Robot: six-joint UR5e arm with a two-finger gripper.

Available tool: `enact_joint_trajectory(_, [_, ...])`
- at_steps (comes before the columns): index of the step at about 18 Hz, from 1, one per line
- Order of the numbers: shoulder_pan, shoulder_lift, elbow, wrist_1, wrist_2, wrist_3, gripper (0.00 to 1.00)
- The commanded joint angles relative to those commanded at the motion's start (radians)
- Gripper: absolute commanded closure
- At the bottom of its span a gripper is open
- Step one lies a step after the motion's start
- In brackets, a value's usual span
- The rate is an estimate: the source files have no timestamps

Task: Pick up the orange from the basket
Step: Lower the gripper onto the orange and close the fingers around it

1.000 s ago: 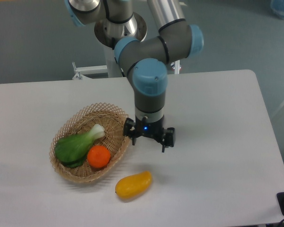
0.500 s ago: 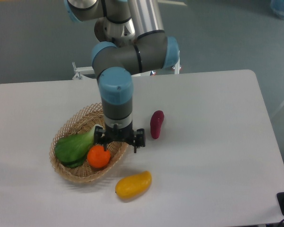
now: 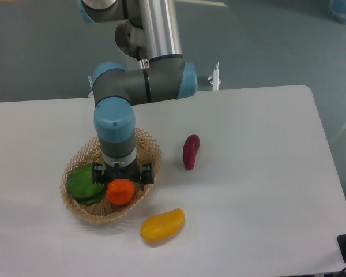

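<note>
Orange sitting in the basket.
I see it small, round and bright, low in the oval tan wicker basket, toward its near right side.

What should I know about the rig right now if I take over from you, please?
Claw: open, fingers spread, poised directly above the orange, not closed on it.
Orange: in the basket, beside the green vegetable.
Outside the basket, on the table: a yellow fruit in front of it, a purple vegetable to its right.
Done: claw is over the orange.
Left: lower, close on the orange, lift it out.
</note>
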Motion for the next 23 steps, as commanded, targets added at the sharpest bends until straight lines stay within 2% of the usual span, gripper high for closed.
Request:
enact_joint_trajectory(17, [-0.025,-0.054,-0.011,0.020,0.003,-0.006,0.00])
enact_joint_trajectory(22, [-0.032,-0.063,-0.012,0.020,0.043,-0.003,0.00])
enact_joint_trajectory(23, [-0.032,-0.064,-0.011,0.020,0.046,-0.002,0.04])
